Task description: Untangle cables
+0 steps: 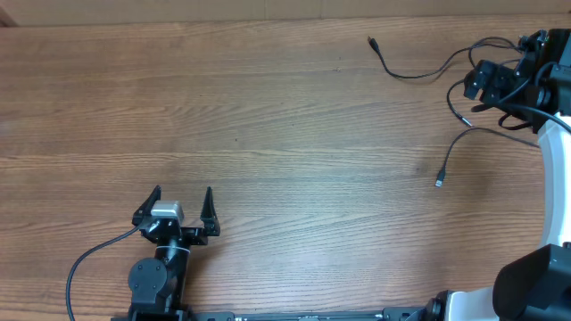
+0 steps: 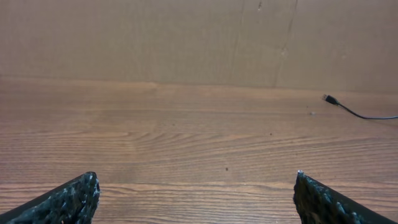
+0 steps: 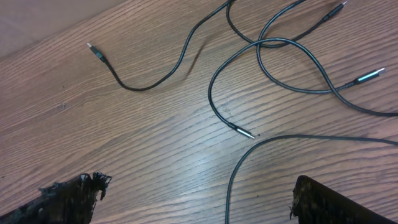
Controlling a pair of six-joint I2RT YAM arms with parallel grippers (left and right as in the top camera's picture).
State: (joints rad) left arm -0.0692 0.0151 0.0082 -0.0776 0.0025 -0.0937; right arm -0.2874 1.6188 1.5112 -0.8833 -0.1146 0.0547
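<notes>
The thin black flexible cables [image 3: 258, 43] lie loose on the pale brown wooden bench [image 1: 268, 134], straight ahead of the right pincer [image 3: 199, 205]. They loop over one another in a crossing a little beyond its gap. Four small plug ends [image 3: 247, 132] show from that pincer's camera: one silver-tipped and nearest the gap, one far ahead to the left as the camera sees it, and two ahead to the right.

The number of separate cables cannot be counted. Several run off the top and right edges of the wrist view, one curves in between the fingers and is cut off at the lower edge, and from overhead part of the tangle is hidden under the right arm. The right pincer is spread wide and released. Only the tips of its two dark fingers [image 3: 68, 199] show, and they touch no cable.

The left pincer [image 1: 183, 192] sits well apart from the cables, also spread wide with nothing between its fingers. Far ahead of it, to the right, a single plug and a short run of cable show before the frame cuts them off. Beyond the bench stands a plain brown cardboard wall [image 2: 155, 37].
</notes>
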